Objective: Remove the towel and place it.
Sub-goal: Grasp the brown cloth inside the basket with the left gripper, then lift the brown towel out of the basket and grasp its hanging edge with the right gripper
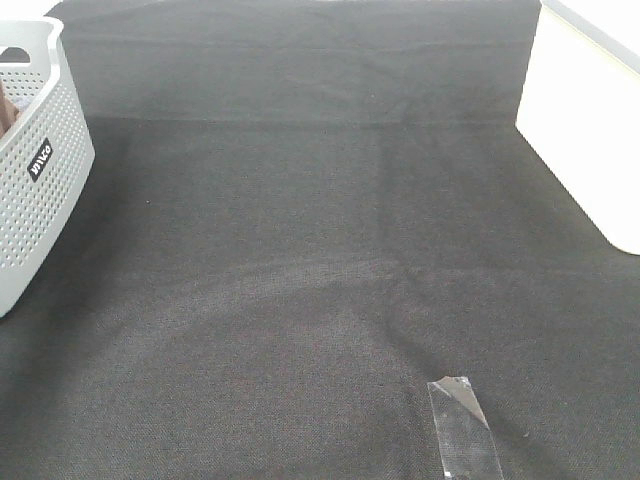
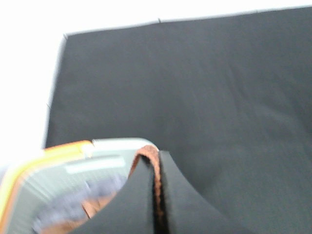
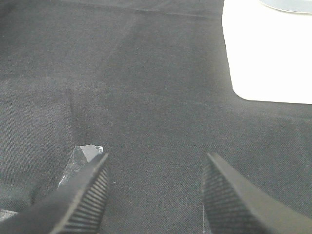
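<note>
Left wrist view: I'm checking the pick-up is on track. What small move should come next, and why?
Probably lift the left gripper upward: it is shut on the towel at its hem, and the rest seems to lie in the basket.

A matt black cloth (image 1: 320, 250) of fine, slightly rough weave covered the bench, with a faint crease towards the far edge. At the left edge the basket (image 1: 40, 200) was pale plastic, semi-matt, its wall perforated with small holes. At the right edge a white box (image 1: 580, 130) looked smooth; its material could not be told. Near the near edge lay a strip of clear, glossy tape (image 1: 465, 435). The towel (image 2: 145, 157) was rust-brown cloth with a stitched hem, pinched between the smooth matt black jaws of the left gripper (image 2: 158, 204). The right gripper (image 3: 155, 190) had matt black pads (image 3: 87, 195), finely ribbed
</note>
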`<action>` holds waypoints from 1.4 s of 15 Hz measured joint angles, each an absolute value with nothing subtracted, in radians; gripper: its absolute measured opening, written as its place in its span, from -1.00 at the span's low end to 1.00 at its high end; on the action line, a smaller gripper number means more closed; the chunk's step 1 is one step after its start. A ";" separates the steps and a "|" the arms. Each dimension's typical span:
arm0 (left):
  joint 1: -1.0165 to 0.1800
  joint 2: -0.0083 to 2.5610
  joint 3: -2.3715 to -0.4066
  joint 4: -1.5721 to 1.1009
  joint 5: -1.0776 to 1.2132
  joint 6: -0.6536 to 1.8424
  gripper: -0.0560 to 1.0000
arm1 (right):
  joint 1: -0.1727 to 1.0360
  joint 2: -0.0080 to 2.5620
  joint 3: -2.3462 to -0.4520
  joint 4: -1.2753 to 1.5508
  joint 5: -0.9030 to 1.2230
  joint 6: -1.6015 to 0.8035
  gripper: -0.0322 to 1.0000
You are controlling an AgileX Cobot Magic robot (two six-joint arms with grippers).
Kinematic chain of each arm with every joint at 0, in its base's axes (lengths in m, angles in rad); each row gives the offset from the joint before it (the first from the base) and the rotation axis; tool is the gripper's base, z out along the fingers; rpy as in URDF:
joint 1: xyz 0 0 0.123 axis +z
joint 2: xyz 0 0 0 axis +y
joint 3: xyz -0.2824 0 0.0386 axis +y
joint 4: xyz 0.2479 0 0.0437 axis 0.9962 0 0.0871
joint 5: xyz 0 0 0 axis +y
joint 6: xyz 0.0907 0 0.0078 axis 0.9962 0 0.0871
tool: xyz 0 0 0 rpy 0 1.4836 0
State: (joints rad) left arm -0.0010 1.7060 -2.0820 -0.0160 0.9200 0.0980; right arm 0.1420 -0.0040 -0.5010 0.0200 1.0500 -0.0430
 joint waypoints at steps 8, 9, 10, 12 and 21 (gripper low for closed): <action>-0.214 1.706 -2.114 0.284 0.720 -0.212 -0.89 | 0.142 -0.004 -0.501 0.020 1.050 -0.043 0.12; -0.234 1.706 -2.114 0.291 0.716 -0.231 -0.89 | 0.142 -0.004 -0.501 0.020 1.050 -0.043 0.12; -0.256 1.706 -2.114 0.295 0.721 -0.239 -0.89 | 0.142 -0.004 -0.501 0.020 1.050 -0.043 0.12; -0.324 1.709 -2.114 0.297 0.766 -0.214 -0.89 | 0.142 0.006 -0.501 0.077 1.050 -0.073 0.12; -0.544 1.788 -2.115 0.441 0.969 -0.123 -0.89 | 0.142 0.378 -0.515 0.551 0.750 -0.629 0.12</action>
State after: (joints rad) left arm -0.5440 1.7880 -2.1150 0.4410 0.9690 -0.1230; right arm 0.1420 0.3780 -0.5150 0.5510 0.7500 -0.6290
